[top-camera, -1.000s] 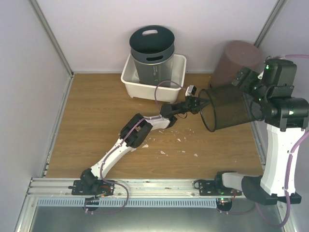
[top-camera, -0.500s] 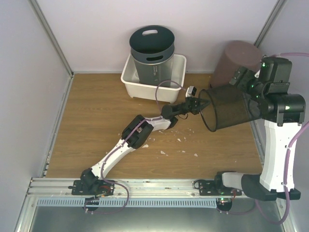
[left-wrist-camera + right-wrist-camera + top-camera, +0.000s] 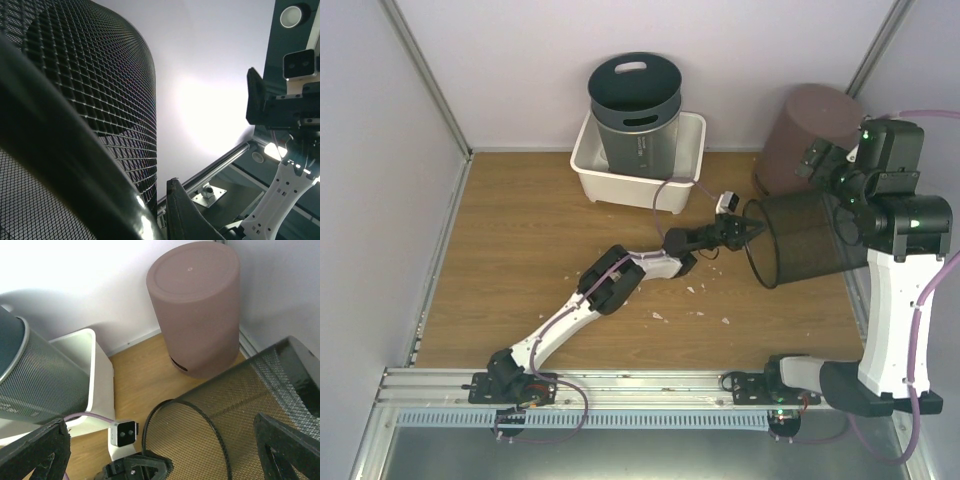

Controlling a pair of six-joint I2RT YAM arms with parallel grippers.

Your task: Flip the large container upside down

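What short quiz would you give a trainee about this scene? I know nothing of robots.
1. True or false: the basket stands upright.
2. The grey bin stands in: A the tub; B the basket; C neither.
3. Which gripper is at the basket's rim?
Key: 1 false, it lies tilted on its side; 2 A; 3 the left gripper.
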